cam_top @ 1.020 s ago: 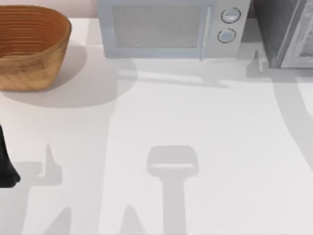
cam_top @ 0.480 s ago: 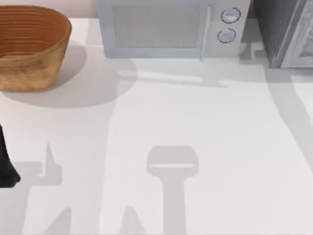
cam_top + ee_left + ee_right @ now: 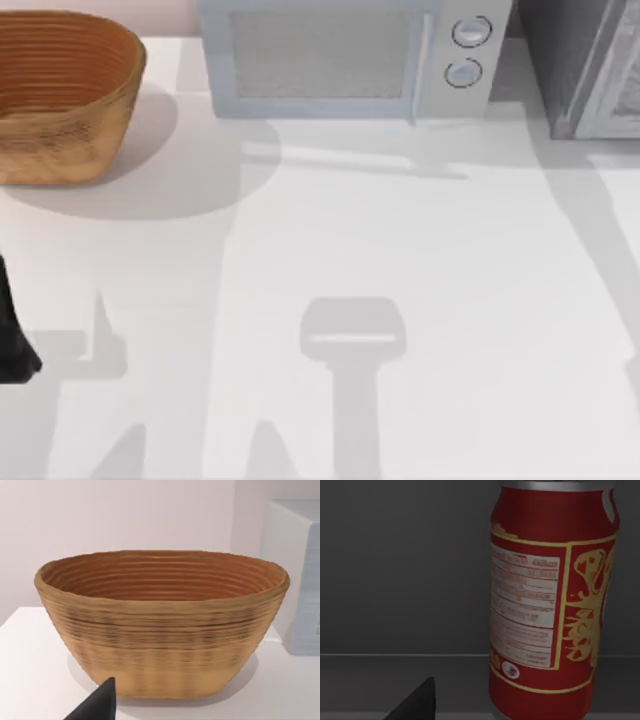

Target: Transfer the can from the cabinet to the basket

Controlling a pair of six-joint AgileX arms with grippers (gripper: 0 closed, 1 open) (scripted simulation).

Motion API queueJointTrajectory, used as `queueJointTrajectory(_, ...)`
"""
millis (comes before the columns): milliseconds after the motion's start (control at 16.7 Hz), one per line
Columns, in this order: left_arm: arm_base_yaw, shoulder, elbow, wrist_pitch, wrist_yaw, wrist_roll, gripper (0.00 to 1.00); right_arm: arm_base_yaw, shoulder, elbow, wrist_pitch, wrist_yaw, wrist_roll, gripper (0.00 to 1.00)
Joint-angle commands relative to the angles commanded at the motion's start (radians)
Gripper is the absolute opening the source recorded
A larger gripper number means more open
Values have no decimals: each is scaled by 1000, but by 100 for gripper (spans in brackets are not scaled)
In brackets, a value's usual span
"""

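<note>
Here the can stands upright inside the dark cabinet at the bench's far right corner, within the right gripper's reach; jaw state cannot be told.

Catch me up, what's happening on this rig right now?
The right arm is working alone: its wrist camera sits close to the red drink can, which stands upright on a dim grey shelf inside the cabinet at the table's far right. Nothing grips the can yet. The wicker basket waits at the far left, no can in it, beside the white microwave. The left arm is parked at the table's left edge, its wrist camera facing the basket.
</note>
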Motion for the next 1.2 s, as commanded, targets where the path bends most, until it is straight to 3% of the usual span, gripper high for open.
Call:
queueJointTrajectory(600,0,0,0,0,0,0,100,-5,123,101,25,-3,0,100)
queueJointTrajectory(1200,0,0,0,0,0,0,100,-38,374,419,-38,-28,-1,100)
